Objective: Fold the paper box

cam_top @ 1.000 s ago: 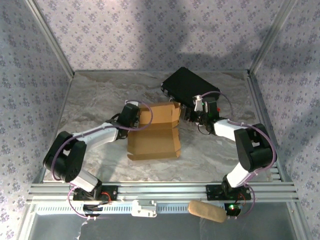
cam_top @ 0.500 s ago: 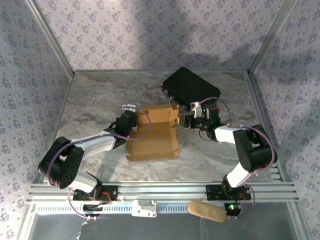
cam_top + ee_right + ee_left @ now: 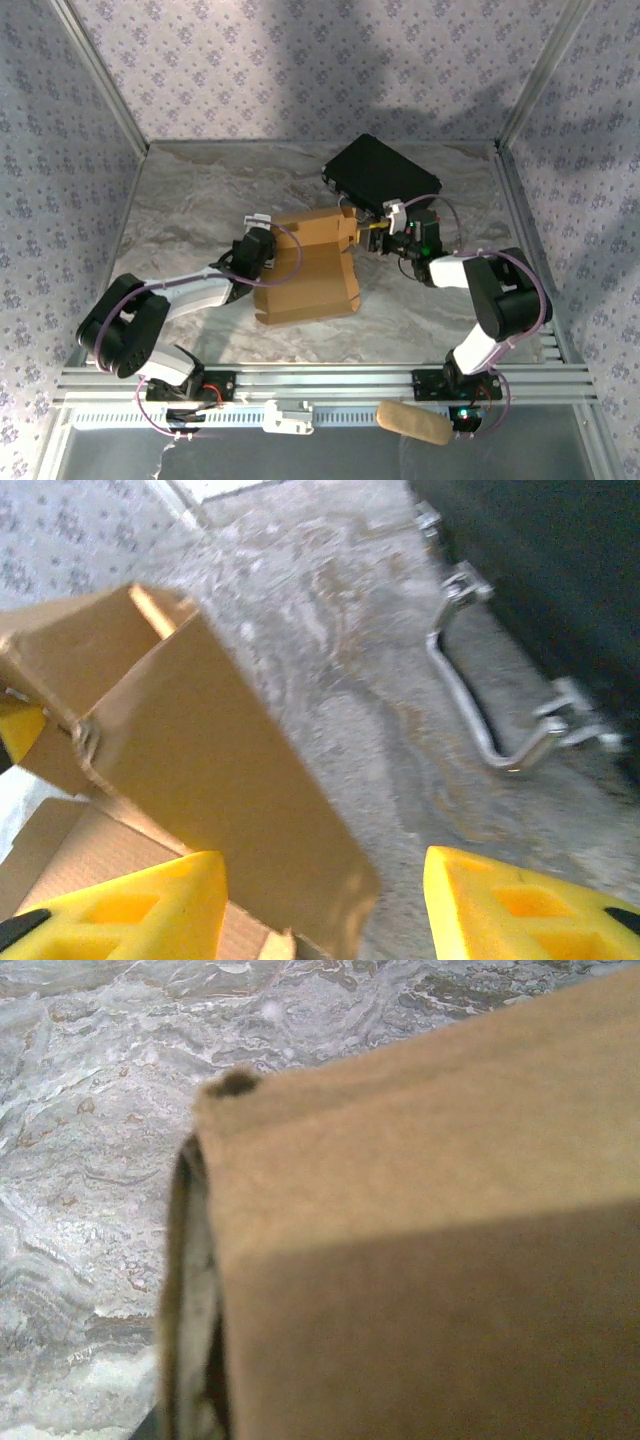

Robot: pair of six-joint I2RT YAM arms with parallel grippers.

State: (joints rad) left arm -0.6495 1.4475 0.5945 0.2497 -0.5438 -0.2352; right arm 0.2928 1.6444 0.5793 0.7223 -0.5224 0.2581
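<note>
Grey marbled table (image 3: 190,200), closed in by flowered walls, carries the paper box (image 3: 305,280) near its middle. It is a tan cardboard sheet, part-formed, with its base flat, a far wall raised and a short side wall standing at the far right corner.

The left gripper (image 3: 268,255) sits against the box's left edge. Its jaws are closed, and cardboard crowds its wrist camera so closely that no one could say whether a wall is pinched between them. The right gripper (image 3: 320,890) hangs just off the far right corner with its yellow fingers (image 3: 130,905) apart, nothing between them, and the raised side wall just ahead. Beyond it lies a black case (image 3: 380,172), whose metal handle (image 3: 480,700) faces the box.

Judged from here, the folding looks roughly mid-way. The upright walls look unlocked, so they could spring back flat once let go. A push from the right side with no firm hold on the left would likely skate the light box across the smooth table instead of creasing it. The open fingers could also snag the case's handle if they swing wide.

The left fingertips, the box's left wall and any tabs or slots at the corners are hard to make out. The right wrist view is blurred.
</note>
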